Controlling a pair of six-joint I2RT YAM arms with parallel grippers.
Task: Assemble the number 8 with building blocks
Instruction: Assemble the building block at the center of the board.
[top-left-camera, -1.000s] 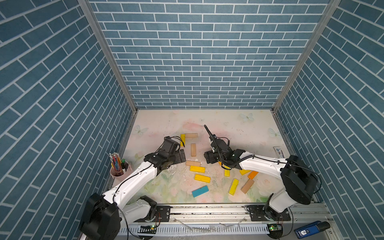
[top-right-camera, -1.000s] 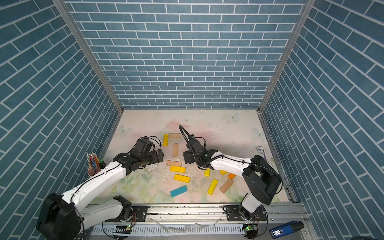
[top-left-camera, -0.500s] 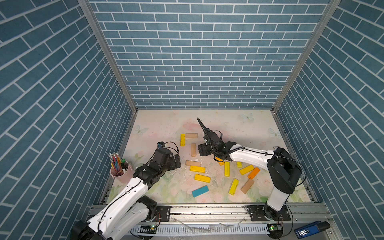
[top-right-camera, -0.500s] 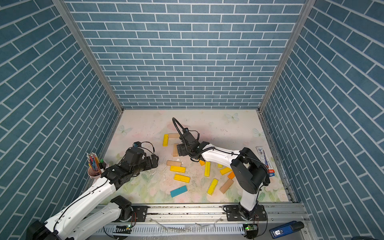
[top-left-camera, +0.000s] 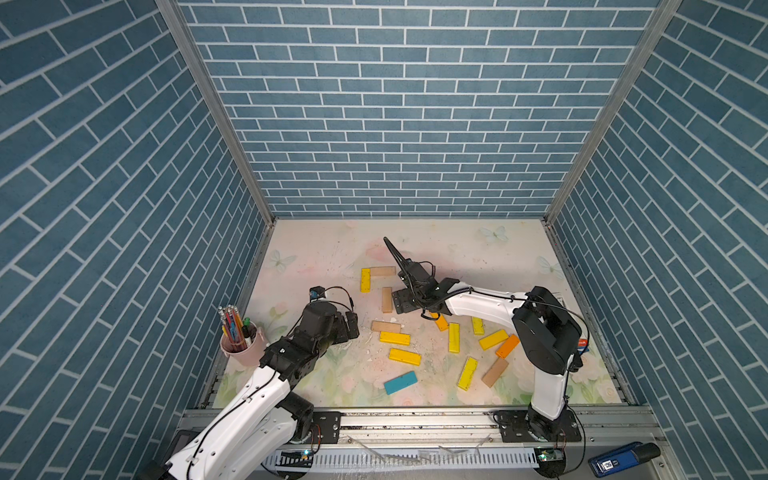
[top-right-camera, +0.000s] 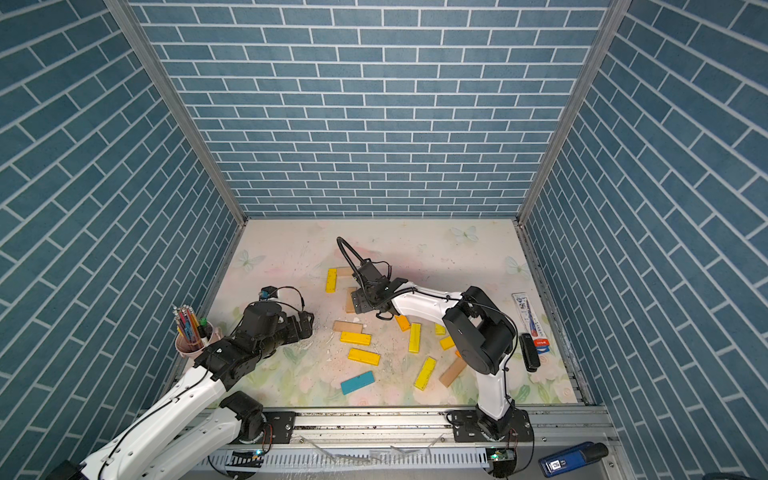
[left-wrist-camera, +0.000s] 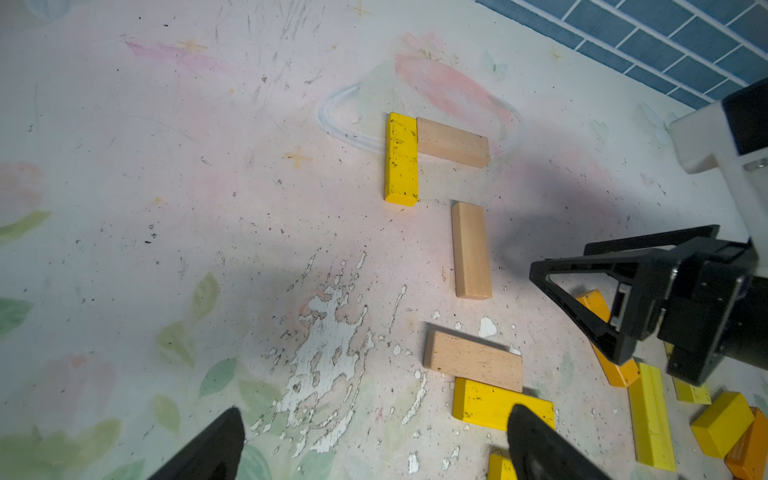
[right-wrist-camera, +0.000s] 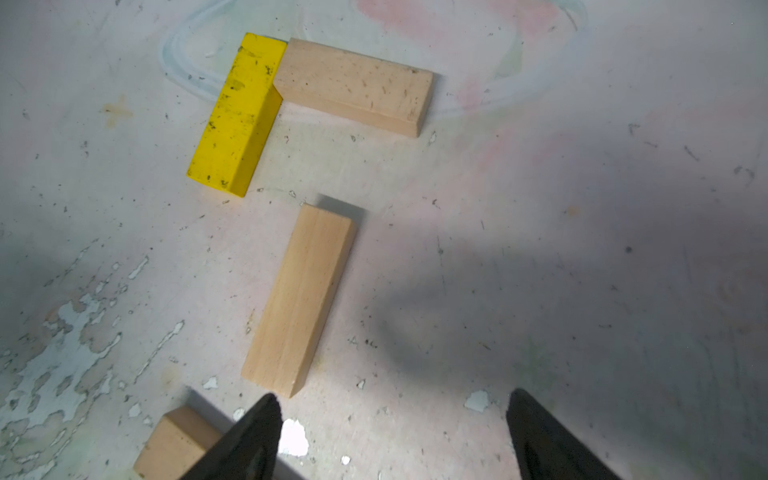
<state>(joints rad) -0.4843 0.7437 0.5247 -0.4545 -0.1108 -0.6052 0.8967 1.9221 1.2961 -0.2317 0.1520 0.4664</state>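
Blue block (top-left-camera: 400, 382): nearest the front edge, flat on the tabletop (top-left-camera: 457, 249), apart from the rest.
Loose pieces: yellow, tan and an orange block (top-left-camera: 507, 346), scattered flat at the right front, some touching.
Left claw (left-wrist-camera: 374, 440): spread wide, empty, well above the tabletop, near a front yellow block (left-wrist-camera: 490, 405).
Right claw (right-wrist-camera: 395, 424): open, nothing between the fingers, just beside the near end of a lone tan block (right-wrist-camera: 299, 299).
Started corner: corner yellow block (right-wrist-camera: 237, 116) and corner tan block (right-wrist-camera: 353, 85), touching in an L, farthest back; probably the top of the 8.
Handling: likely light, stiff and hard; painted faces perhaps a little slick; not fragile.
Hold: best across the two long sides at mid-length, straddling the narrow width; little height to pinch, so a low approach.
Risk: nudging neighbours where pieces touch.
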